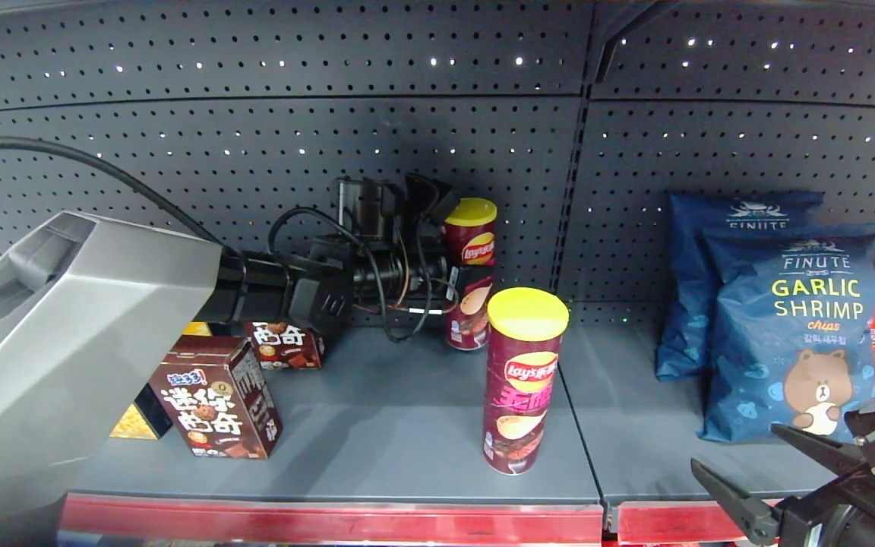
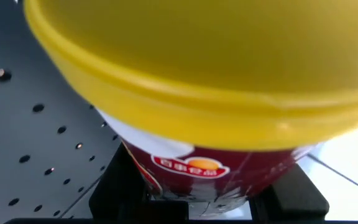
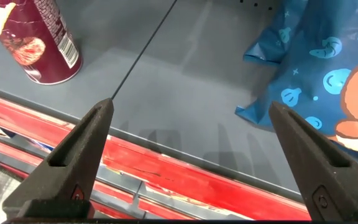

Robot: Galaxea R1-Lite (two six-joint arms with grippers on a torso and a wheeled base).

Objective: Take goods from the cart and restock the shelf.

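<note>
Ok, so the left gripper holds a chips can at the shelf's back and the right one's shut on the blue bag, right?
No: the right gripper is open and empty, near the blue bag, per the right wrist view. The left gripper does hold the chips can.

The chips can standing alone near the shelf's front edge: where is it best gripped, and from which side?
Grip the front chips can on its round body at mid-height, below the yellow lid. It stands upright with bare shelf around it, so a level approach from the front edge, jaws either side, seems best.
</note>
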